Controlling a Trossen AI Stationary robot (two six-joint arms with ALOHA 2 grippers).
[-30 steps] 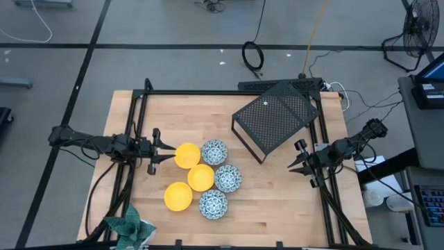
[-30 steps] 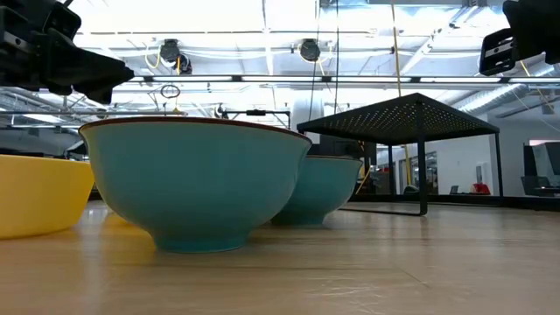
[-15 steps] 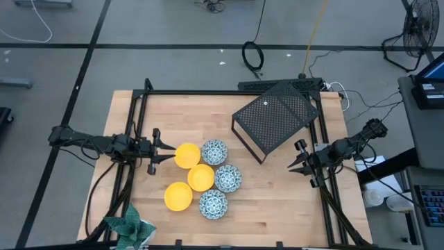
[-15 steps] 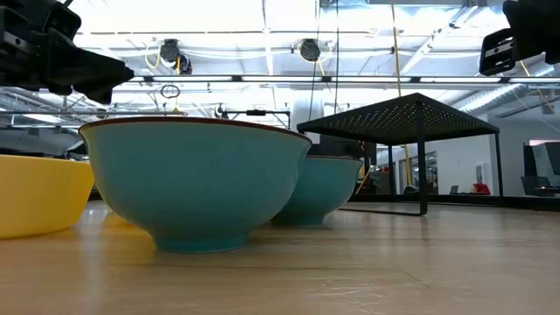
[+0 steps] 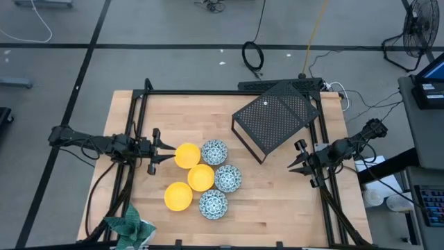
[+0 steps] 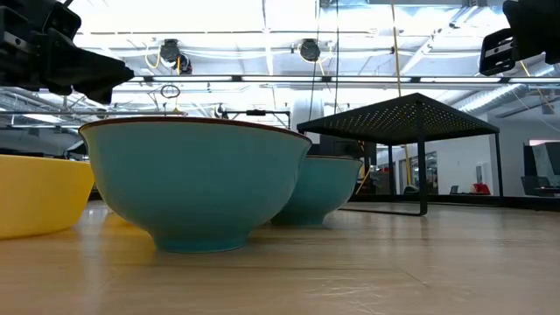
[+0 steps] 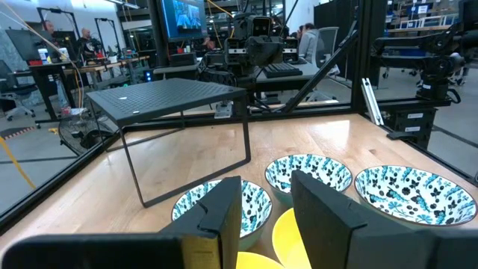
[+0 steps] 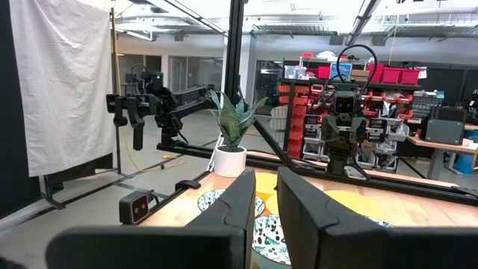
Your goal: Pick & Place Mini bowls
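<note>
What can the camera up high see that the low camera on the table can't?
Only the high view shows all six small round bowls clustered together: three plain yellow bowls and three bowls with blue-patterned insides, plus the green potted plant at the table's near edge and both whole arms. Only the low view shows the bowls' plain teal outsides and the ceiling lights. Both show the black perforated metal stand on the wooden table.
</note>
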